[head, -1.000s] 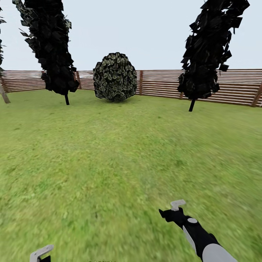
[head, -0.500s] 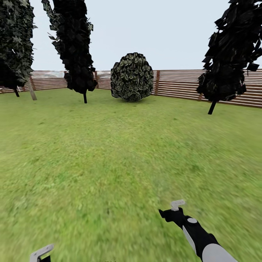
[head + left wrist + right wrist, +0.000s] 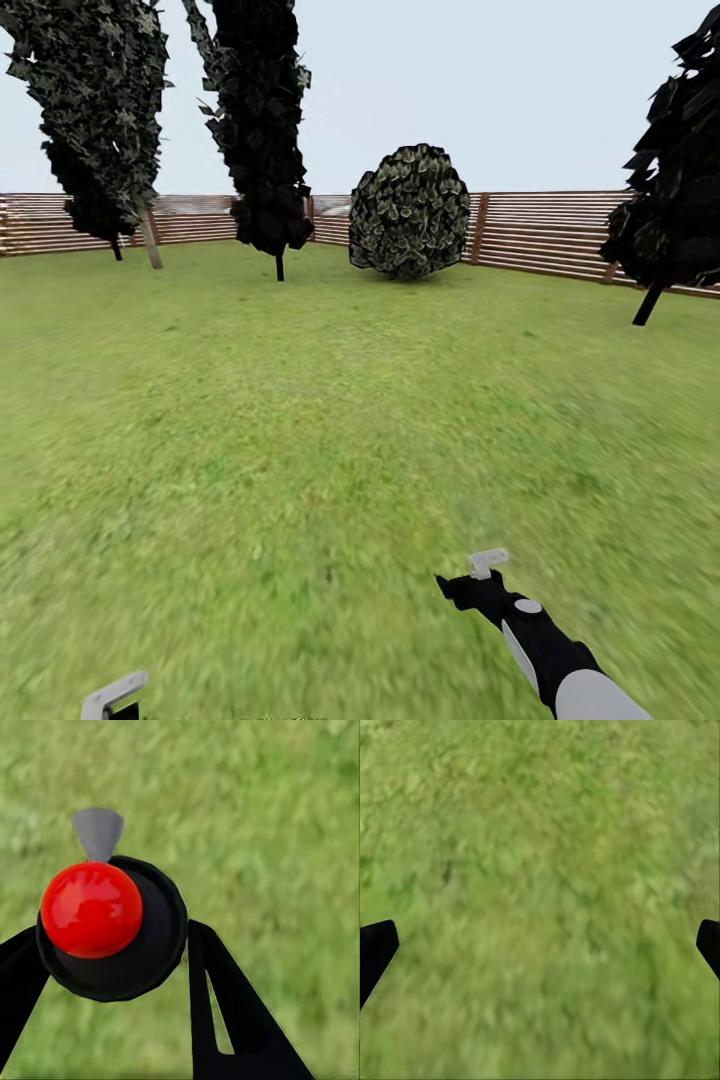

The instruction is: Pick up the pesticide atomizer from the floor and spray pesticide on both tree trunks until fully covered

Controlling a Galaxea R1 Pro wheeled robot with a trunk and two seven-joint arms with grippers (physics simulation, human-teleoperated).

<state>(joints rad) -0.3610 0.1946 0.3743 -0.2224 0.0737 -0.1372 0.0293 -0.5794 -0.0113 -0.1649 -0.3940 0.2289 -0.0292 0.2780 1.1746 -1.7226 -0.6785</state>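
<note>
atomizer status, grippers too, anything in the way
right gripper open over grass. left gripper around a black round thing with red ball, identity and grip unclear. trees far ahead by fence, grass between.

Open lawn (image 3: pixel 330 450) lay unobstructed ahead of both arms as far as the fence (image 3: pixel 560 235). Obstacles stood only at the far edge: a round bush (image 3: pixel 408 212) against the fence, dark trees (image 3: pixel 262 130) to its left, another tree (image 3: pixel 675 190) at the right. Under the right gripper (image 3: pixel 540 945), bare grass.
</note>
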